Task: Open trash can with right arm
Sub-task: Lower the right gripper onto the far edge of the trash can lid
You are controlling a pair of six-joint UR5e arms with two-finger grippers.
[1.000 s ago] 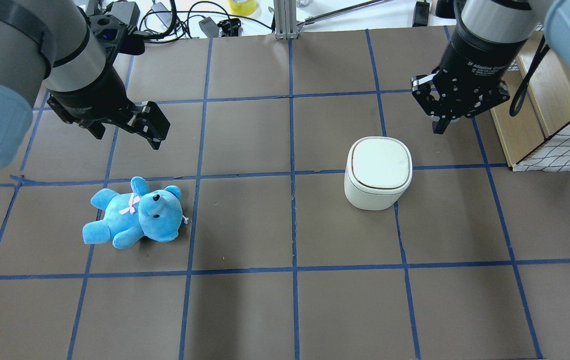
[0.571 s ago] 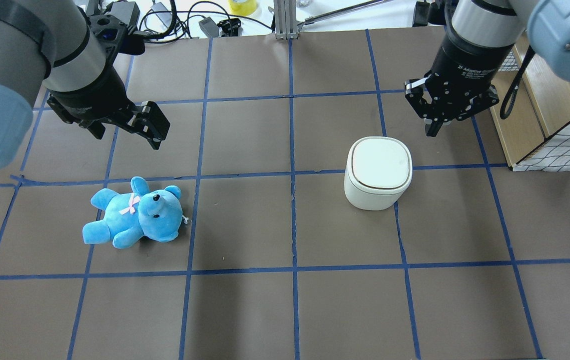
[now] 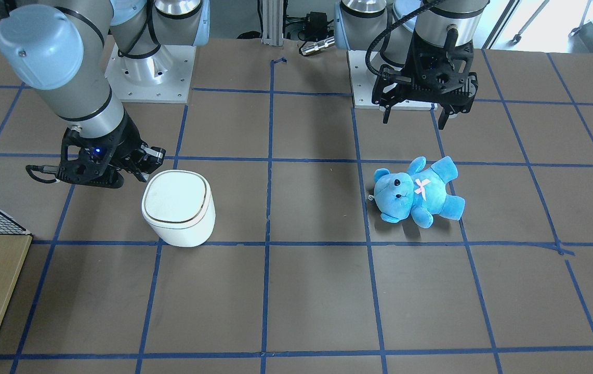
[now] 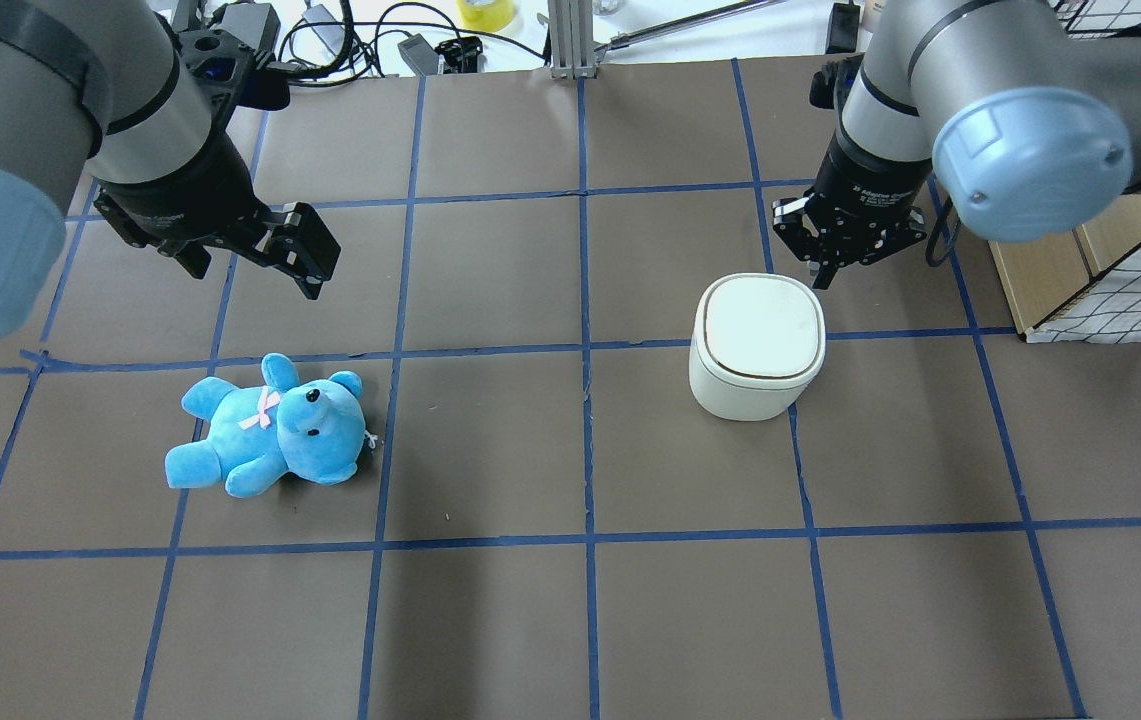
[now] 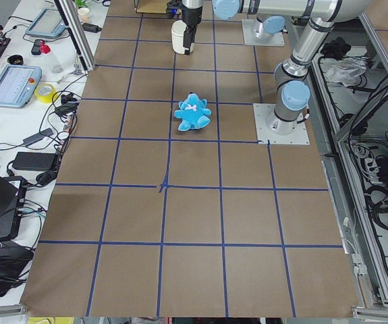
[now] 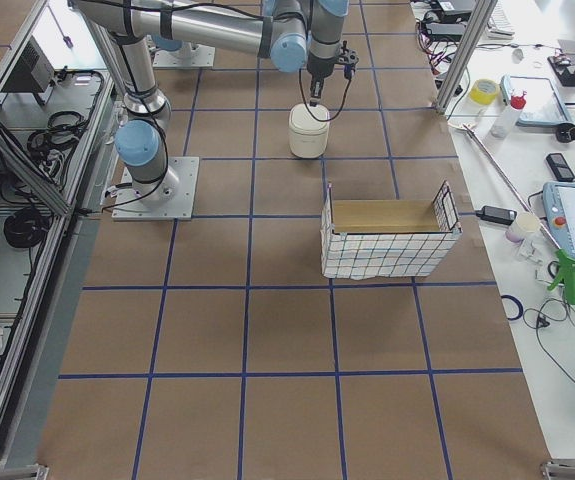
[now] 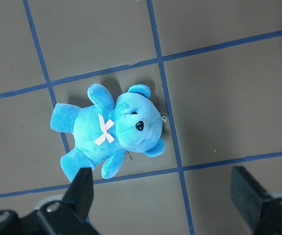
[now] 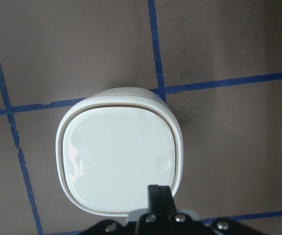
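Since a second ago, the right arm point(image 4: 930, 110) has swung in and lowered toward the trash can point(image 4: 752, 350), bringing its pincer from well beyond the can's far right corner to just beside that corner. Nothing else has shifted.

Seen from overhead, from left to right: the left pincer point(image 4: 255, 255) hangs well to the left of the trash can, above the brown tabletop point(image 4: 570, 620), with its two fingers spread wide and holding nothing. Below it, also well left of the can, a blue teddy bear point(image 4: 270, 425) lies on its back.

The small white trash can stands upright right of centre. Its lid point(image 4: 760, 322) is flat and fully closed, with the dark seam around it unbroken.

The right pincer point(image 4: 822, 272) sits at the can's far right edge, its fingers pressed together into one narrow tip and gripping nothing. In the wrist view that tip point(image 8: 159, 192) hovers over the rim of the lid, near a small round dimple point(image 8: 163, 161). Whether it touches the lid cannot be told.

Further right of the can stands a wire-grid basket point(image 4: 1130, 285).

The approach looks nearly finished. The opening itself, pressing or lifting the lid, is not yet done.
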